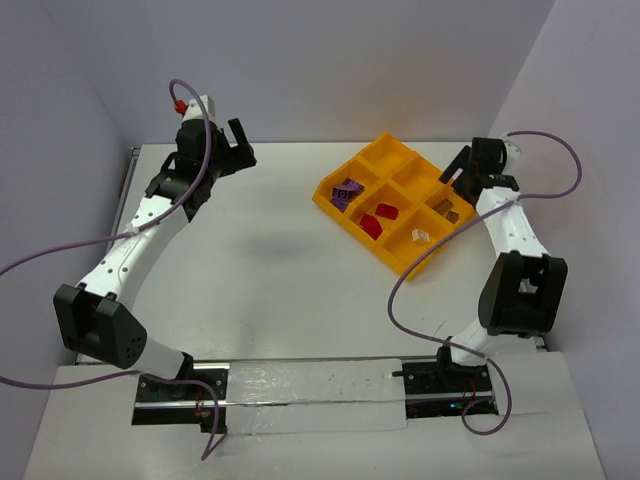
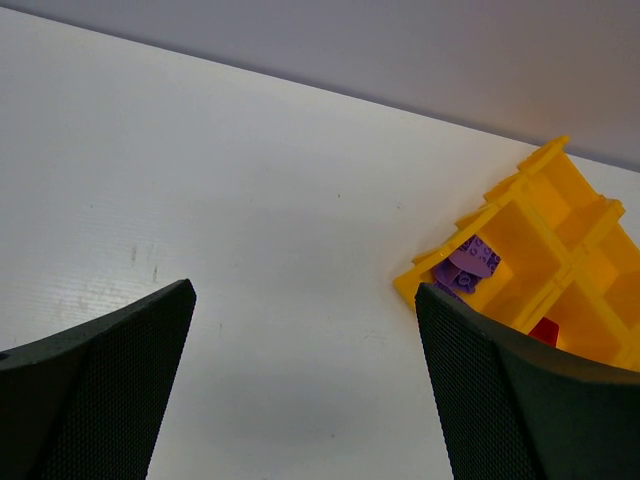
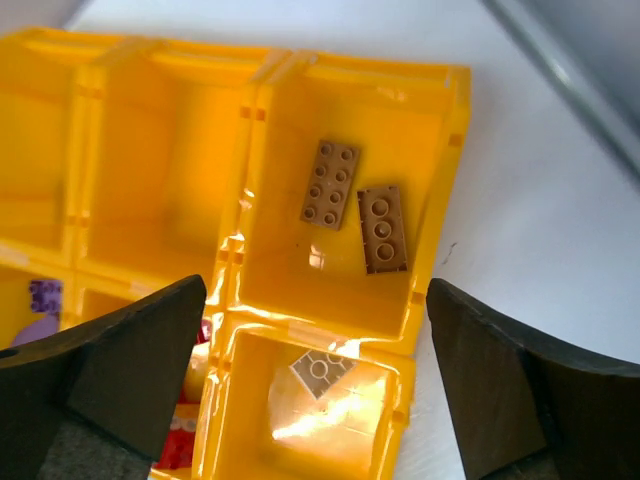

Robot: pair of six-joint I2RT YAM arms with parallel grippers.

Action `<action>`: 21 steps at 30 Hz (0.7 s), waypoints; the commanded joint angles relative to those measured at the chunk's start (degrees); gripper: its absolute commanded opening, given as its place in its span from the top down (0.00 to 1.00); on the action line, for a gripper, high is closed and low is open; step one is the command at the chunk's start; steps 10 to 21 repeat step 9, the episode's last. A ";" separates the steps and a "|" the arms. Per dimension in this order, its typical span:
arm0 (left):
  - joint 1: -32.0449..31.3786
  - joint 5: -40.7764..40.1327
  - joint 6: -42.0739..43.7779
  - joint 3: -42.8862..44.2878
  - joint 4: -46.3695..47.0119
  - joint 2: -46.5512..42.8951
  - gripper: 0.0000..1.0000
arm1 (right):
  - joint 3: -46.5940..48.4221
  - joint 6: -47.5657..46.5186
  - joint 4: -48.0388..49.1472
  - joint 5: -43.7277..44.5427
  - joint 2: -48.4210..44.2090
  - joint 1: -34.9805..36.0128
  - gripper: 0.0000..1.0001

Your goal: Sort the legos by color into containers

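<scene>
Brown legos [image 3: 331, 184]: two, flat in corner compartment [image 3: 392, 125], grouped by colour; right hand [image 3: 315, 292] above, released, empty; left hand [image 2: 305, 292] released, idle.

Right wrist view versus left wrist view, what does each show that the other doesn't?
Only the right wrist view shows two brown bricks beside each other in one compartment and a white brick in the next. Only the left wrist view shows the wall behind the table. Both show the orange-yellow tray, purple bricks, a bit of red brick, and an open claw: the right claw in one, the left claw in the other.
</scene>
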 commanded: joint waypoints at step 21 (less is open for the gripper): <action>0.36 -5.78 -5.01 -2.18 5.66 -3.56 0.01 | -4.86 -4.12 -3.79 6.97 -14.85 -0.14 0.00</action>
